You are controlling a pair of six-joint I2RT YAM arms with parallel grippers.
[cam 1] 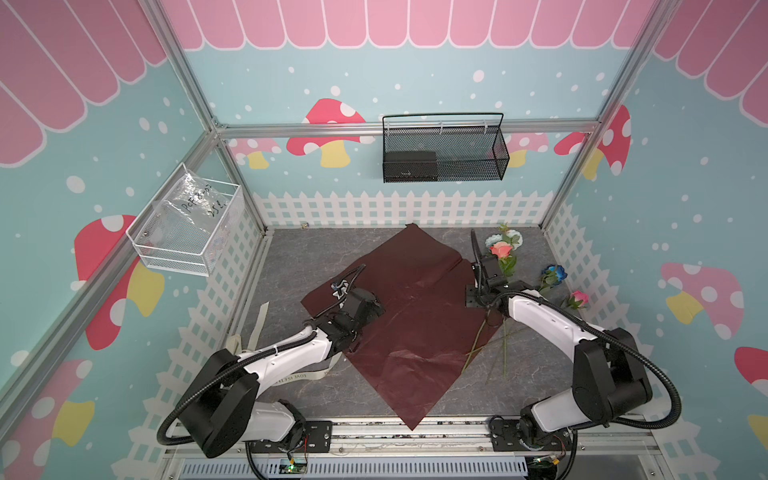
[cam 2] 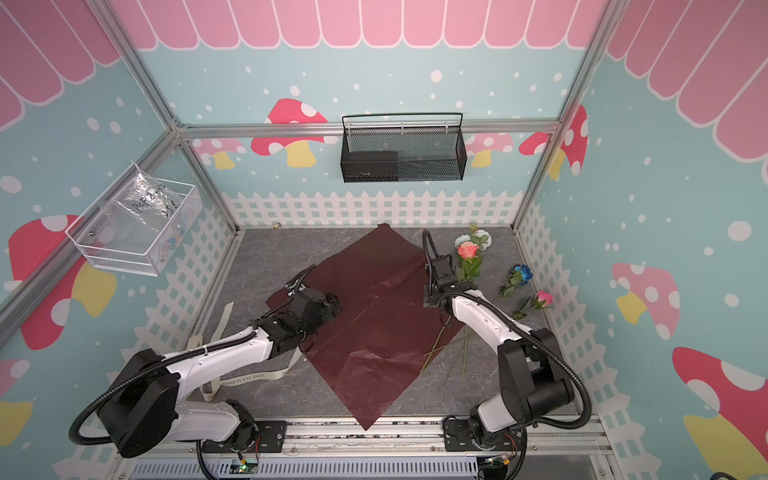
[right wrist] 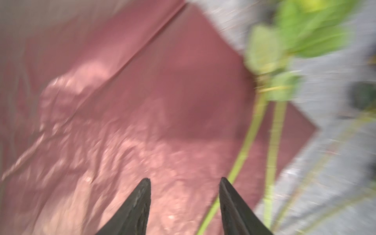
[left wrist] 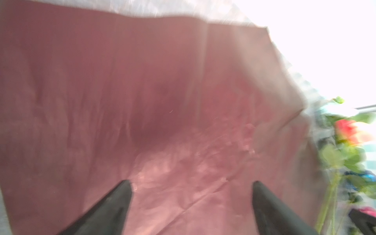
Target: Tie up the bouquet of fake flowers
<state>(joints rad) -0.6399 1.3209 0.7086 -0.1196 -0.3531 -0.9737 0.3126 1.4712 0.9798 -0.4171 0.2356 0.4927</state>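
Progress is slight: your left gripper (left wrist: 191, 183) and right gripper (right wrist: 185, 179) gape empty above the spread wrapping paper (cam 1: 415, 328), flowers (cam 1: 500, 250) loose beside the right, untied.

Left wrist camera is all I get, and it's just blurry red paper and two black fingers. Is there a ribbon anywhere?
Observer: Yes. A cream lettered ribbon lies on the grey stone-look table, left of the dark red wrapping paper, partly under the left arm.
Operator: Where's the other gripper?
Observer: The right gripper is open over the paper's right corner, beside green stems.
Operator: How many flowers are there?
Observer: Four: a salmon-orange rose, a pale blue-white cluster, a deep blue rose and a pink rose, heads on the table right of the paper.
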